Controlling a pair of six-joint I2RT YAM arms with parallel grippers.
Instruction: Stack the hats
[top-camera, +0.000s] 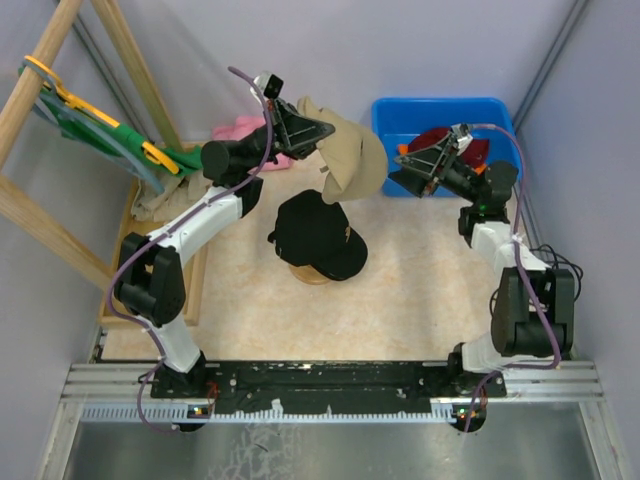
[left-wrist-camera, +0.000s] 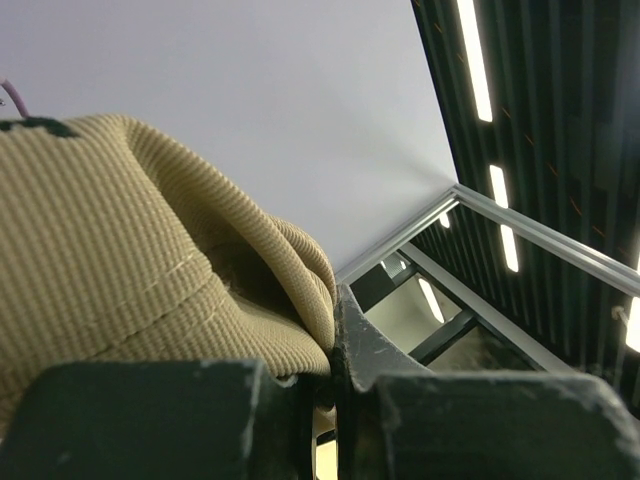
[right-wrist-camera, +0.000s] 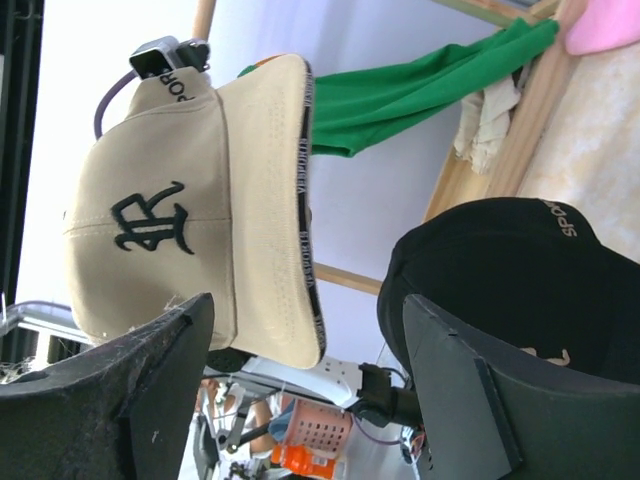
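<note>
The pale, speckled table (top-camera: 420, 290) carries a round wooden stand (top-camera: 312, 275) with a black cap (top-camera: 318, 235) on top. It stands in front of the left gripper (top-camera: 322, 130) and left of the right gripper (top-camera: 402, 162), nearer the arms' bases than either. A blue bin (top-camera: 440, 103) sits at the back, just behind the right gripper, and a pink cloth (top-camera: 238, 130) lies just left of the left gripper. Farther left, a wooden rack (top-camera: 196, 285) stands at the table's edge with a pale cloth (top-camera: 160, 198) heaped beside it.
</note>
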